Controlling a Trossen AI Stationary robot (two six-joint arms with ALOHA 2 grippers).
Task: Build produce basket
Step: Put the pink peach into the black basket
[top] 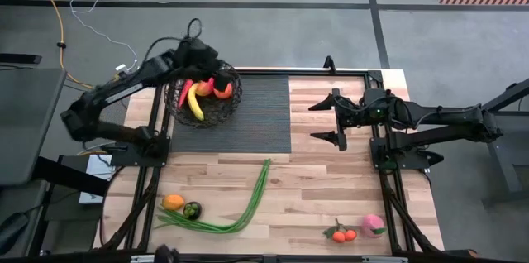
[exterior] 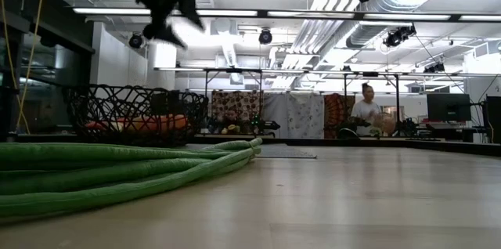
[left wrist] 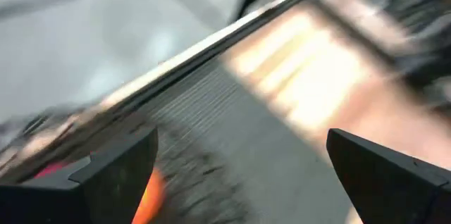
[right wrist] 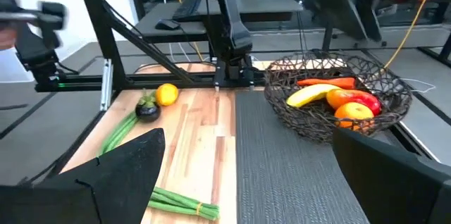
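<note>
Black fingers spread wide and empty, the left hand (top: 201, 53) hangs above the basket (top: 232, 104) at the dark mat's (top: 264, 114) far left corner. Inside lie a banana (top: 196, 107), a red pepper (top: 184, 94) and red-orange fruit (top: 206, 88). Across the mat, the right hand (top: 329, 120) waits, released. Near the bench's (top: 331, 197) front edge lie long green stalks (top: 248, 205), an orange (top: 172, 202), a dark green fruit (top: 192, 209), small oranges (top: 344, 235) and a pink fruit (top: 373, 225).
</note>
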